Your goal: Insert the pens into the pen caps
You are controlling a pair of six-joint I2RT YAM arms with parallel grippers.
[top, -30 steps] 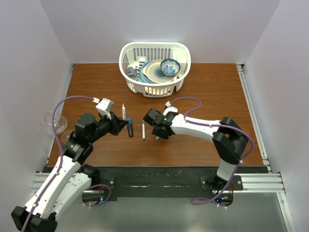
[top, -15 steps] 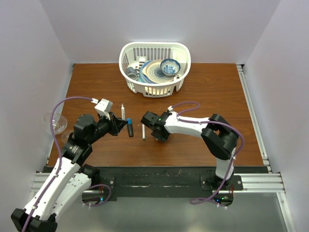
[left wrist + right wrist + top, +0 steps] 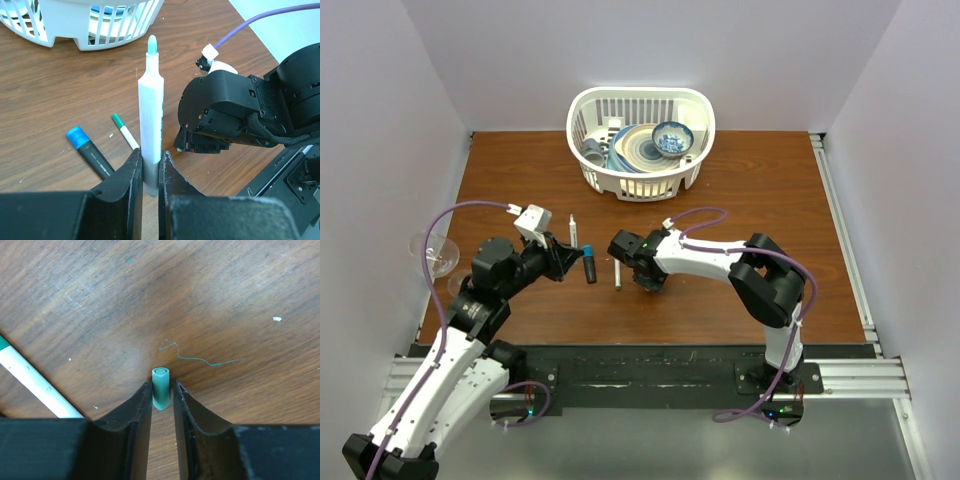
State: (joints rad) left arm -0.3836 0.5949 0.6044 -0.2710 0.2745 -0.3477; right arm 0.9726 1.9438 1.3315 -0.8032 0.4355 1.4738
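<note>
You're holding only the pen of the first pair, so I'd call this the cap-grasping step. L gripper (image 3: 150, 170) is clamping a white pen (image 3: 150, 110) near its back end, green tip pointing out toward the basket. R gripper (image 3: 162, 395) is closing on a green cap (image 3: 161, 387), open end showing, close to the desk (image 3: 225, 290). Next: get tip & cap mouth on one axis, then push together slowly; any tilt prob jams. 2nd pen (image 3: 125, 136) is lying on the desk beside a blue-capped marker (image 3: 90, 152); 2nd cap is on that pen. Basket (image 3: 640, 92) at the back is holding plates (image 3: 632, 152) & a small bowl (image 3: 672, 137).
</note>
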